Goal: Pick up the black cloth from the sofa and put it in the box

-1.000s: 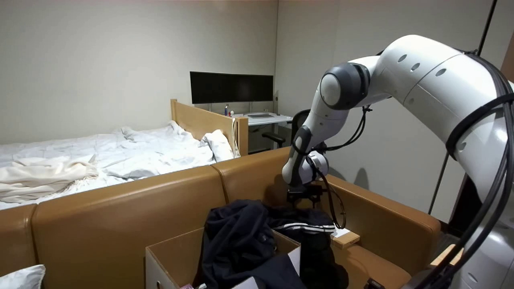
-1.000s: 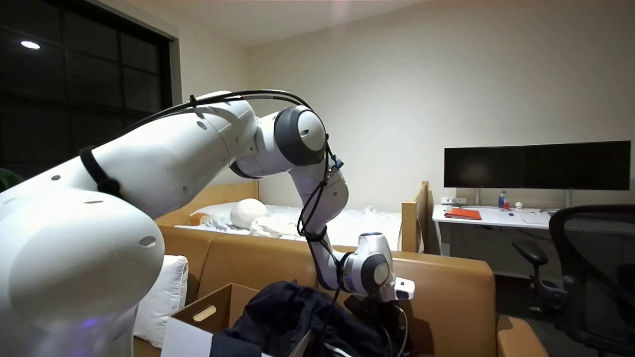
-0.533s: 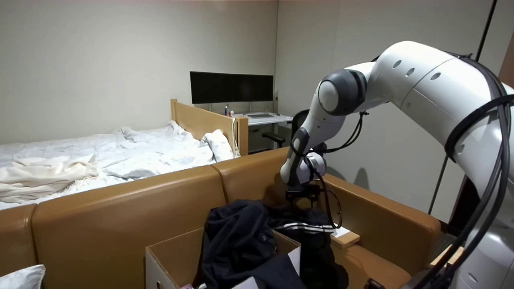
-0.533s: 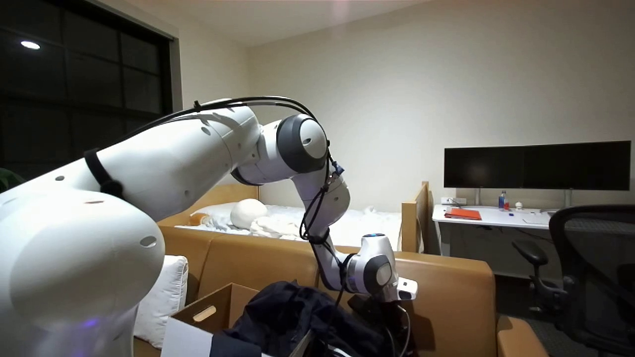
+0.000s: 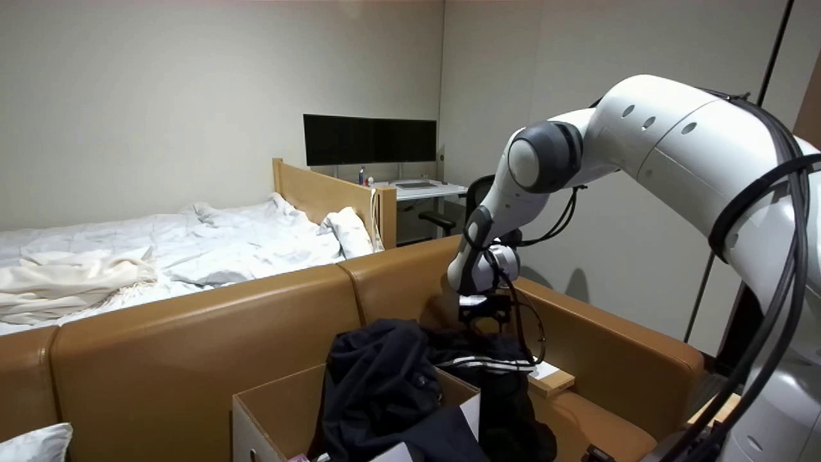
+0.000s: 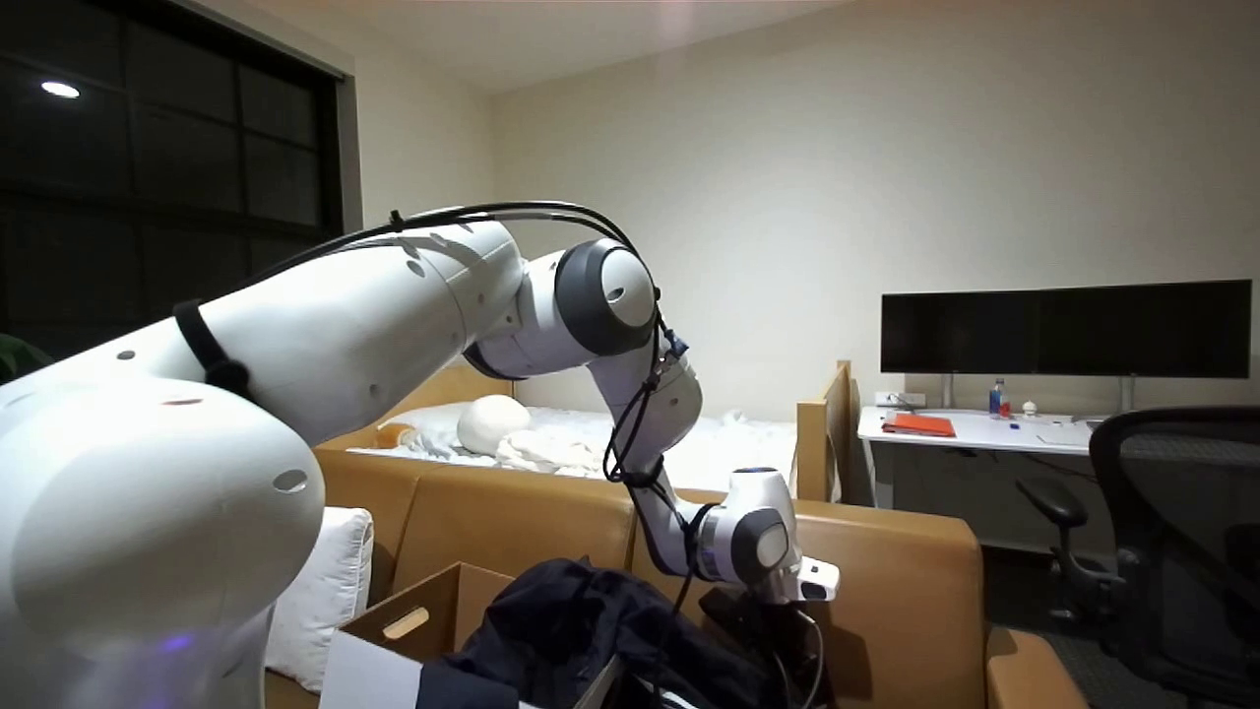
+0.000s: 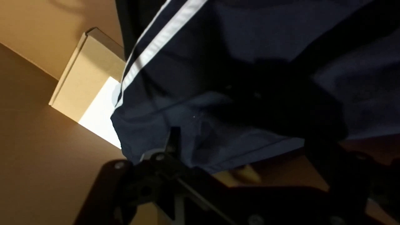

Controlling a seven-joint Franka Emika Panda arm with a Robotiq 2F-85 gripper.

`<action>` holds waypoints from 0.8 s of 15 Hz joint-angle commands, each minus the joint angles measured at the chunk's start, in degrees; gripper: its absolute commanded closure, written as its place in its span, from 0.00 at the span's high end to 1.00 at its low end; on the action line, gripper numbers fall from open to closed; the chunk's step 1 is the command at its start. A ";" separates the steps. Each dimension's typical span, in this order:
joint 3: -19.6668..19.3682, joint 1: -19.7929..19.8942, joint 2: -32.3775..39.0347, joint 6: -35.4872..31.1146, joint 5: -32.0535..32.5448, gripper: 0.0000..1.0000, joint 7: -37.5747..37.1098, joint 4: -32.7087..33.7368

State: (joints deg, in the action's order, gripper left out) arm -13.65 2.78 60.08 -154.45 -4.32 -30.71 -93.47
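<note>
- Your gripper (image 7: 240, 137) is released, jaws spread wide; its dark fingers (image 7: 174, 140) nearly melt into the fabric beyond, so you can't tell whether they touch it.
- The black cloth (image 5: 378, 391) is heaped in the box (image 5: 247, 427) and droops over its edge, hiding much of the inside from you.
- Striped dark fabric (image 7: 256, 40) lies on the sofa (image 5: 205, 321) beside the box, below your gripper; whether it joins the heap, you can't tell.
- In both exterior views the bottom edge cuts off your box.
- In your wrist view, fabric hides part of a small carton (image 7: 93, 62); a yellowish thing (image 7: 250, 175) is too blurred to name.
</note>
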 commanded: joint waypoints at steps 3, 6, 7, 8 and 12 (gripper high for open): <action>-0.02 0.90 5.61 8.99 -1.43 1.00 0.94 8.70; -0.13 0.82 7.63 11.99 -1.12 1.00 0.60 11.98; -0.10 0.88 8.21 12.68 -1.06 1.00 0.63 12.97; -0.13 0.85 8.62 13.20 -1.00 1.00 0.55 13.76; 0.08 1.23 10.12 15.19 -0.95 1.00 0.74 16.77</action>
State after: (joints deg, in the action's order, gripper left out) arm -13.77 3.16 69.03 -141.79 -4.33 -30.72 -79.47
